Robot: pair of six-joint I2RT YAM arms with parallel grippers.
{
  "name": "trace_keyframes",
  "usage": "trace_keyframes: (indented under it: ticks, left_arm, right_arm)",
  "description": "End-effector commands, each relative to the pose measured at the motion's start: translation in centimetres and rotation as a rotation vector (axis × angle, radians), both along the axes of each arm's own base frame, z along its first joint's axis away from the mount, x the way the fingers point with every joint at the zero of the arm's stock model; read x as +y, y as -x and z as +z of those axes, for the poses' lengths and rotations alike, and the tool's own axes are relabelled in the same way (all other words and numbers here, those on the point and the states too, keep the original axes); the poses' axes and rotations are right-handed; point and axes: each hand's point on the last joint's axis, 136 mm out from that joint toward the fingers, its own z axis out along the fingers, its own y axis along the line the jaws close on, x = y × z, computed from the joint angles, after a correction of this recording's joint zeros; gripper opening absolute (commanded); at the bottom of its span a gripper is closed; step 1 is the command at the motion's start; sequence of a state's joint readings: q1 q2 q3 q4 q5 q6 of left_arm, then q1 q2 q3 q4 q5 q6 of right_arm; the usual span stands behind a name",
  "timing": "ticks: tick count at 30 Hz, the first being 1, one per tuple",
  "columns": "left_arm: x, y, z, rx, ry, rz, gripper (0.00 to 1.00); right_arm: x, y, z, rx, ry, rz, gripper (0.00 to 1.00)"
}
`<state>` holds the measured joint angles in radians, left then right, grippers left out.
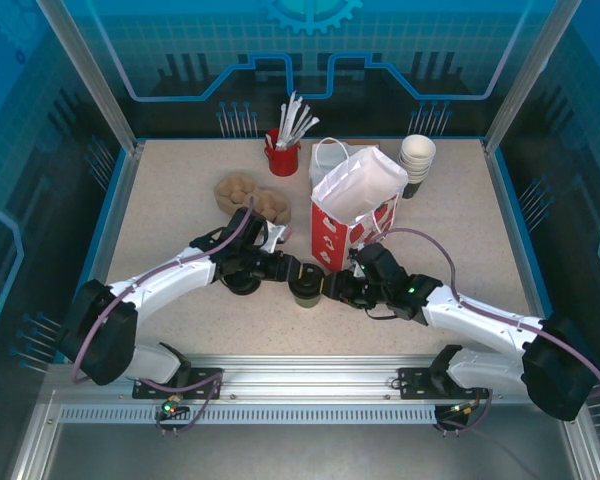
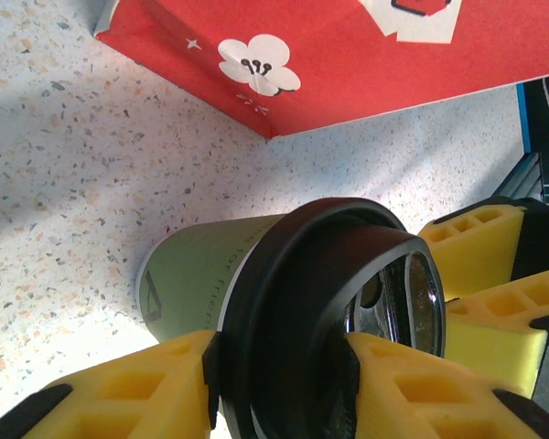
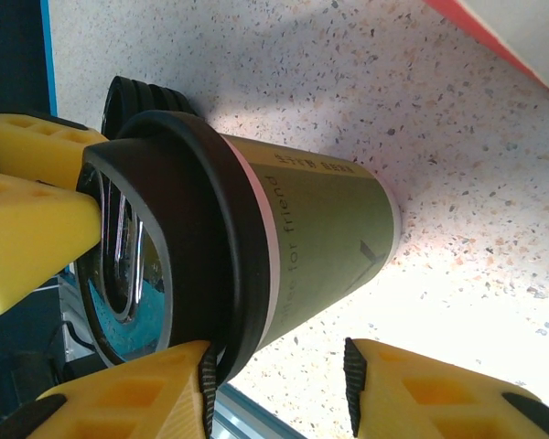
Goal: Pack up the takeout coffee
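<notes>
The takeout coffee (image 1: 305, 291), an olive cup (image 2: 197, 274) under a black lid (image 2: 297, 293), stands on the table between both grippers, just in front of the paper bag. My left gripper (image 1: 285, 272) reaches in from the left. In its wrist view the left gripper (image 2: 279, 370) is shut on the lid's rim, a pad on each side. My right gripper (image 1: 332, 287) comes from the right. In the right wrist view the right gripper (image 3: 274, 380) is open: one pad touches the lid (image 3: 197, 229) edge, the other stands clear of the cup wall (image 3: 334, 238).
A red-and-white paper bag (image 1: 355, 205) stands open right behind the cup. A stack of black lids (image 3: 142, 96) sits under the left arm. A brown cup carrier (image 1: 250, 198), a red holder of white sticks (image 1: 283, 155) and stacked white cups (image 1: 417, 160) line the back.
</notes>
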<state>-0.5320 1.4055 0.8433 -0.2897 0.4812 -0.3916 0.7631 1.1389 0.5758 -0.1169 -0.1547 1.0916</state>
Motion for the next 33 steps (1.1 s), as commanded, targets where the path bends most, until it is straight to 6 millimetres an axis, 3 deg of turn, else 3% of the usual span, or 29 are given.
trace_keyframes:
  ticks: [1, 5, 15, 20, 27, 33]
  left_arm:
    - [2.1, 2.9, -5.2, 0.165, -0.135, 0.021, 0.40]
    - [2.3, 3.0, -5.8, 0.182, -0.150, 0.029, 0.39]
    - [2.6, 4.1, -7.8, 0.220, -0.129, 0.053, 0.38]
    - [2.3, 3.9, -6.2, 0.194, -0.104, 0.053, 0.39]
    - [1.3, 2.8, -2.2, 0.135, -0.042, 0.047, 0.43]
    - [1.0, 2.1, -0.9, 0.113, -0.034, 0.044, 0.43]
  right_arm:
    - [-2.5, 1.2, -3.8, 0.088, 0.122, -0.026, 0.43]
    - [-2.4, 1.0, -3.1, 0.068, 0.119, -0.017, 0.43]
    - [-2.7, 1.1, -3.8, 0.082, 0.135, -0.019, 0.43]
    - [-2.4, 0.8, -3.2, 0.071, 0.124, -0.013, 0.43]
    - [-1.7, 0.1, -1.1, 0.035, 0.110, 0.006, 0.43]
    - [-1.4, -0.2, -0.2, 0.017, 0.103, 0.012, 0.43]
